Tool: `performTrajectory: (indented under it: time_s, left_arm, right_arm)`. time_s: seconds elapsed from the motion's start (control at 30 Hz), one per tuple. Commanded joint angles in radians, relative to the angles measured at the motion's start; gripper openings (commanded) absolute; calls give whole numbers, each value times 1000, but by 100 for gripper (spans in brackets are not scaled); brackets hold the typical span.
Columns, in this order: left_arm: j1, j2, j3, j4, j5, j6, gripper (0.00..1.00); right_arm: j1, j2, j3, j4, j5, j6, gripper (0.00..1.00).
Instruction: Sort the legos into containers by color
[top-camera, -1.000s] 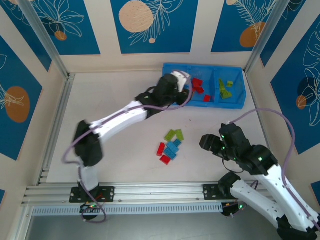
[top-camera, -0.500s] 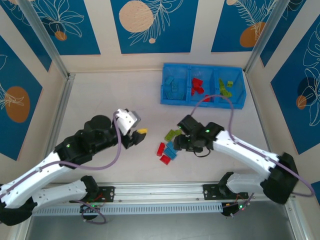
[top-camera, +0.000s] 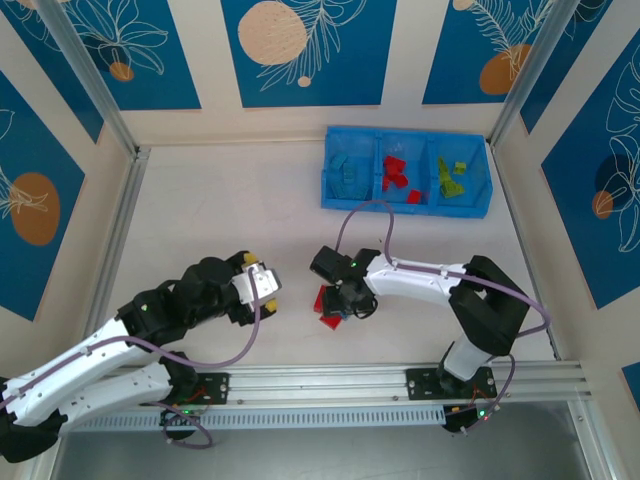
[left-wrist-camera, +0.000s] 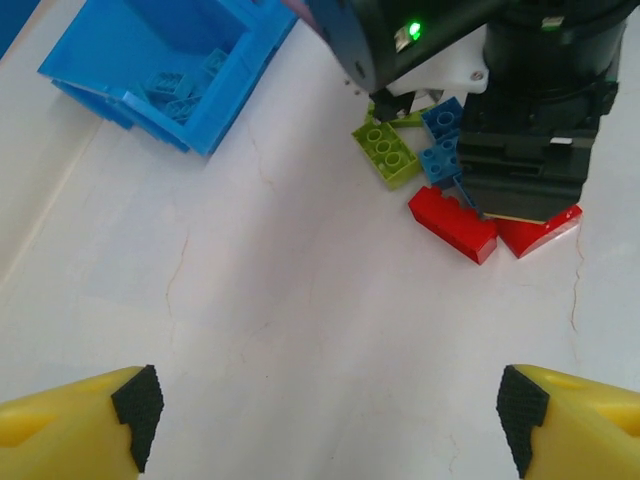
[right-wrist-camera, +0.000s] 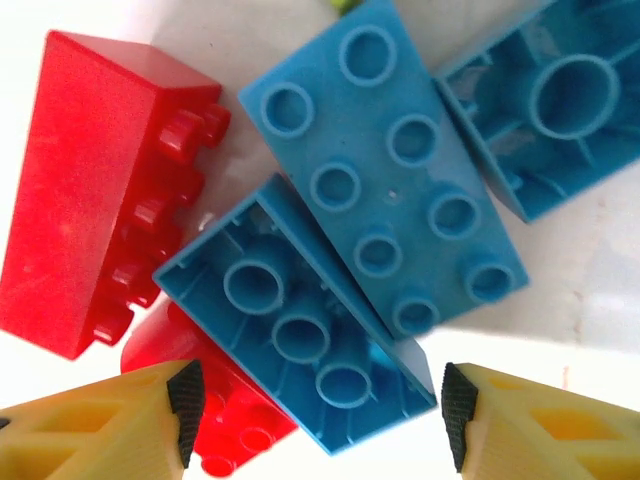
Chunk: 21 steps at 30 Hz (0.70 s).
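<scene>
The right gripper's (right-wrist-camera: 318, 400) yellow, black-padded fingers (right-wrist-camera: 90, 425) flank 3 light blue legos (right-wrist-camera: 380, 180); 2 red bricks (right-wrist-camera: 85, 200) lie beside 1 finger. The tray (top-camera: 400, 204) is bright blue, the wall panels (top-camera: 300, 70) blue with orange circles.

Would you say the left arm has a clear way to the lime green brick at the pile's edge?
Probably yes: the left gripper is open and bare table lies between it and the lime green brick, though the right gripper hovers close beside, so clearance looks tight.
</scene>
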Motion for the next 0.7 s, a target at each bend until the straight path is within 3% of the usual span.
performTrajectory:
  time_s: [0.0,0.2,0.3,0.43,0.67]
  left_arm:
    - [14,-15,-7,16,27,27,90]
    - [19,-17,-12,18,28,25,93]
    - [22,-18,-14,21,37,22,94]
    - [28,-15,-17,25,51,22,94]
    - [41,-17,-19,25,59,19,96]
  right_arm:
    - [-10,42,29,31,-5,5,64]
    - [-37,67,1,70,-6,32,48]
    - [-44,73,-5,67,7,36,50]
    - [-45,101,18,47,32,33,60]
    - [-49,135,44,115,52,74,51]
